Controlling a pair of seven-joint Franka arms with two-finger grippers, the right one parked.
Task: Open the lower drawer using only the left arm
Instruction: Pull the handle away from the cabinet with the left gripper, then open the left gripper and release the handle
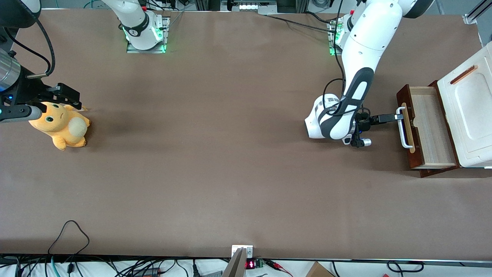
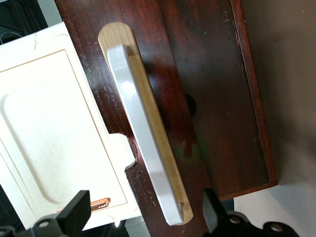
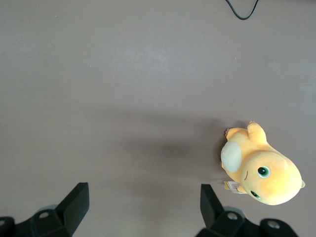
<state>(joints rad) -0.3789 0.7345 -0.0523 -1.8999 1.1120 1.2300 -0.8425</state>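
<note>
Brown table (image 1: 215, 161); dark reddish-brown wooden lower drawer (image 1: 428, 129) pulled out at its edge, black two-finger gripper (image 1: 399, 114) spread apart at the drawer's white bar handle (image 1: 403, 129).

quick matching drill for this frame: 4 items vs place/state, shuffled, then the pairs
Items
1. dark reddish-brown wooden lower drawer
2. black two-finger gripper of the white left arm
3. orange plush toy
4. white panel with a copper-coloured slot handle

Place or state
A. toward the parked arm's end of the table
B. pulled out, pale wood interior showing
C. on top of the cabinet, above the drawer
D. at the end of the white bar handle farther from the front camera

Pairs: 1-B, 2-D, 3-A, 4-C
</note>
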